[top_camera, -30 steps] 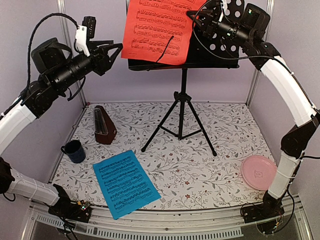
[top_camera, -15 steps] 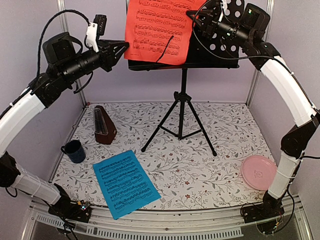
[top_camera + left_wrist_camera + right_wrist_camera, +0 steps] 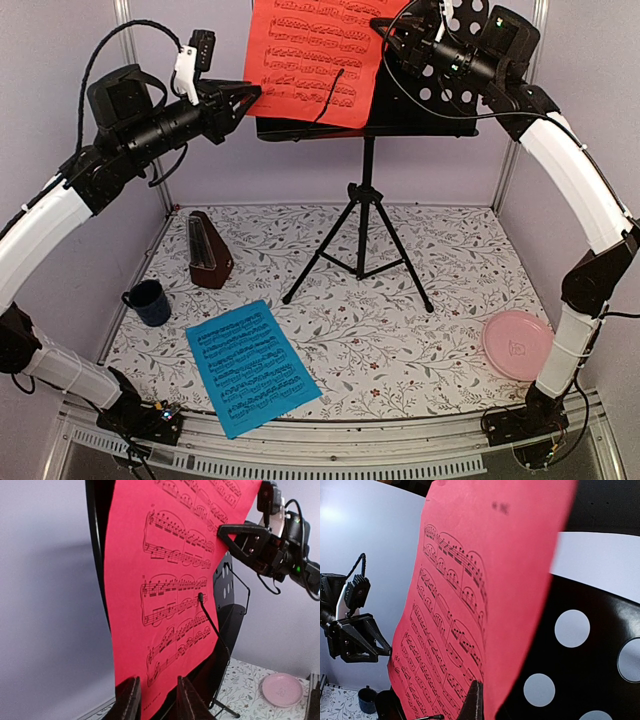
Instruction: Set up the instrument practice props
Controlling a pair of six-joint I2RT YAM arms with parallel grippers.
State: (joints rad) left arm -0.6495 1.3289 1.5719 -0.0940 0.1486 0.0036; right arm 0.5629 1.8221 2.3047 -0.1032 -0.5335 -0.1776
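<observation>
The black perforated music stand (image 3: pixel 440 95) rises on tripod legs (image 3: pixel 365 235) at the back. A red sheet (image 3: pixel 315 55) of printed music leans on its desk, with a thin wire holder (image 3: pixel 210 620) across its face. My right gripper (image 3: pixel 388 38) is shut on the sheet's right edge; only one finger (image 3: pixel 475 700) shows beside the red sheet (image 3: pixel 485 580). My left gripper (image 3: pixel 252 95) is at the sheet's lower left corner, jaws apart, with that corner of the red sheet (image 3: pixel 155 630) between the fingers (image 3: pixel 129 700). A cyan sheet (image 3: pixel 250 365) lies flat at the front left. The brown metronome (image 3: pixel 208 250) stands at the left.
A dark blue mug (image 3: pixel 148 300) sits near the left edge, in front of the metronome. A pink plate (image 3: pixel 517 343) lies at the front right beside the right arm. Grey walls close in the back and both sides of the floral mat (image 3: pixel 400 330).
My left arm has reached slightly right until its narrowed jaws met the red sheet's left edge. The right gripper keeps its hold and has shifted slightly, tilting the sheet a little.
</observation>
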